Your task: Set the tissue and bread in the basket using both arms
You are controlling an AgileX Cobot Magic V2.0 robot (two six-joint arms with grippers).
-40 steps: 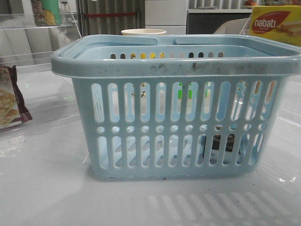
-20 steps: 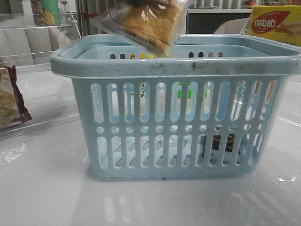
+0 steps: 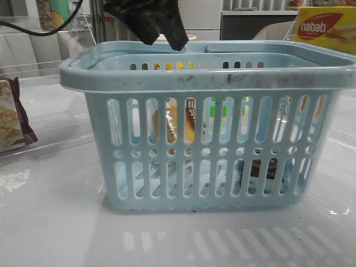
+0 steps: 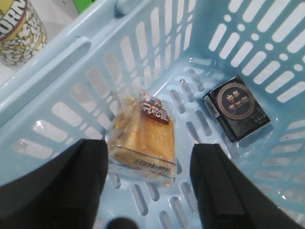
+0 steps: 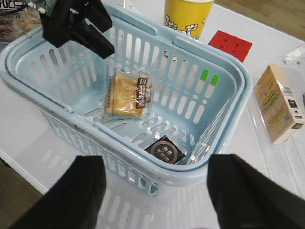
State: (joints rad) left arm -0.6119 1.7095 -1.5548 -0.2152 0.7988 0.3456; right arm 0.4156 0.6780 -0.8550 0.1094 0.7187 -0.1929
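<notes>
Bread was lying inside the basket, over toward its 9 o'clock end in the front view, with the tissue flat on the floor nearer 4 o'clock. Left claw hung above the rim, jaws spread wide and holding nothing. Right claw was also wide open and empty, up over the bench.

Basket on white counter, contents: two items.
Bread in clear bag, leaning on the slotted wall; tissue pack flat on the floor, apart. Left hand open above the rim. Right hand fingers spread wide. Outside: yellow cup, red square, tan carton.
</notes>
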